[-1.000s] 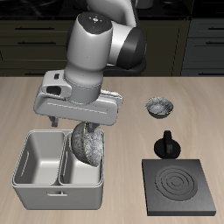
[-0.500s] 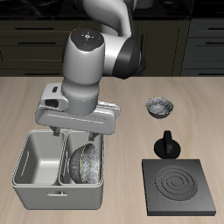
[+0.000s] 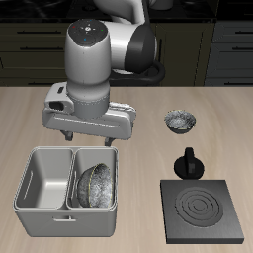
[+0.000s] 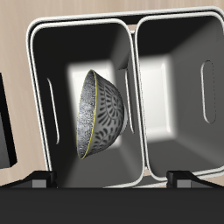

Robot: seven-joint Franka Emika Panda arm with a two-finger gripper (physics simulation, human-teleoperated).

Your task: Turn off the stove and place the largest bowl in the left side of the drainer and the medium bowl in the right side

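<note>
The drainer [image 3: 59,219] stands near the table's front edge. A large grey speckled bowl [image 3: 97,183], by its size the largest bowl, leans on its edge inside the drainer's left side. My gripper [image 3: 87,138] hovers just above that compartment, open and holding nothing. The wrist view looks straight down into the drainer [image 4: 131,26]: the bowl [image 4: 103,114] rests tilted against the wall, and my gripper [image 4: 112,182] has its fingers spread wide. The stove [image 3: 205,210] shows a dark coil, with its knob [image 3: 188,163] behind it. I cannot tell whether the medium bowl is in view.
A smaller speckled bowl [image 3: 180,121] sits farther back, beyond the knob. The drainer's other compartment [image 3: 44,178] holds nothing. A black edge of the stove [image 4: 5,122] shows in the wrist view. Dark cabinets line the back.
The bowl hung in my gripper over the drainer a second ago, then dropped into the compartment. My gripper has let go, opened and risen a little.
</note>
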